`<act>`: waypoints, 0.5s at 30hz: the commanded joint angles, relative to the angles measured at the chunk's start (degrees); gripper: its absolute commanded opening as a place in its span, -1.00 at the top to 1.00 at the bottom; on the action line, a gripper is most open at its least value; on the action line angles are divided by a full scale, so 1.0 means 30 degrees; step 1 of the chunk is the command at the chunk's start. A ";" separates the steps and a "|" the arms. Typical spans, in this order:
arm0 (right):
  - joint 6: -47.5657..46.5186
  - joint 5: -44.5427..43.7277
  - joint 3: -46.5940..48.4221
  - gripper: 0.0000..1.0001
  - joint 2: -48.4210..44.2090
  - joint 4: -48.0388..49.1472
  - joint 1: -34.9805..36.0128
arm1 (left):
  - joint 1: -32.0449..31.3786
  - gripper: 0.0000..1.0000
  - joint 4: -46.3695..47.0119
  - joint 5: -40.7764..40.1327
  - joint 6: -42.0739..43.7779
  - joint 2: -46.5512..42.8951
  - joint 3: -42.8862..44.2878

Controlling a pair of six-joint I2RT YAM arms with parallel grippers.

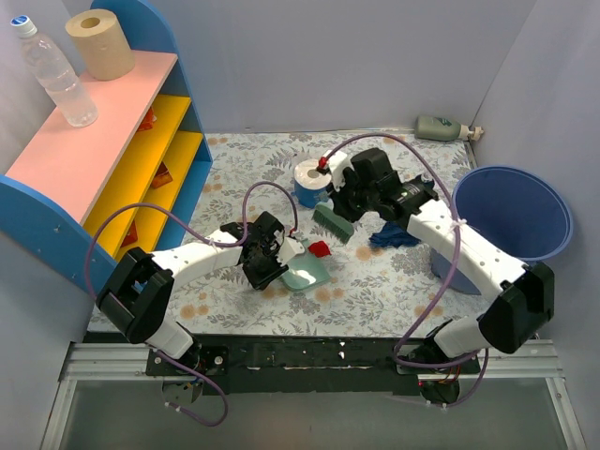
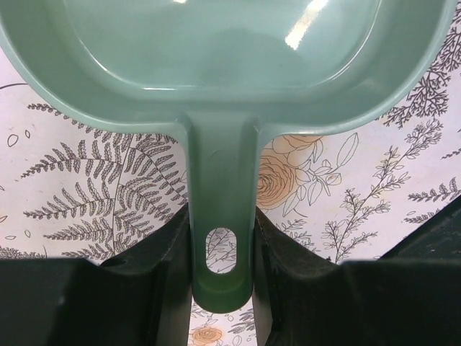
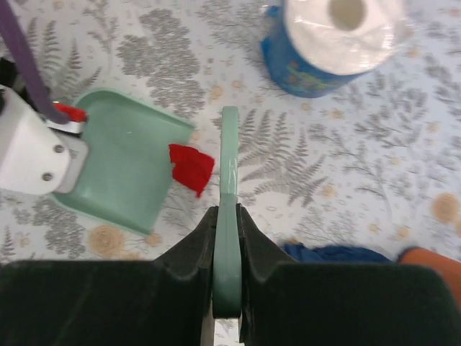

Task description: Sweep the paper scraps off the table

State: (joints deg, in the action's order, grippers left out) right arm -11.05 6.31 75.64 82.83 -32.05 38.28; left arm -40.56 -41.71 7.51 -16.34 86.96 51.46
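My left gripper (image 1: 284,261) is shut on the handle of a pale green dustpan (image 1: 307,273), whose pan lies on the leaf-printed table (image 1: 244,159). In the left wrist view the handle (image 2: 220,216) sits tight between my fingers (image 2: 166,267). A red paper scrap (image 1: 320,248) lies at the dustpan's open edge and also shows in the right wrist view (image 3: 191,167). My right gripper (image 1: 349,210) is shut on a green brush (image 1: 333,224), seen edge-on in its own view (image 3: 229,180). A dark blue scrap (image 1: 394,235) lies under the right arm.
A blue-wrapped tissue roll (image 1: 307,181) stands behind the brush. A blue bin (image 1: 514,212) stands at the right edge. A grey-green bottle (image 1: 441,127) lies at the back right. The pink-topped shelf (image 1: 112,141) fills the left side. Something orange (image 3: 432,265) shows beside the blue scrap.
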 commanded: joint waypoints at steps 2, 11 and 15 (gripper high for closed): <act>-0.3667 -0.3769 -0.0338 0.97 -0.1417 0.0254 -0.0572 | 0.0130 1.00 0.0252 0.0543 0.0114 -0.0304 0.0804; -0.6449 -0.9567 -0.2562 0.97 -0.1476 0.1423 -0.1627 | 0.0130 1.00 -0.0274 0.0194 0.0699 0.0018 0.1039; -0.6923 -1.1562 -0.4087 0.97 -0.1769 0.2187 -0.2066 | 0.0130 1.00 -0.1152 -0.0100 0.0993 0.0193 0.1448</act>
State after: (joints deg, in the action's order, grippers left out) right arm -28.10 -18.90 66.35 79.09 -29.98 33.34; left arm -40.56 -43.00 7.86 -14.85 87.13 53.08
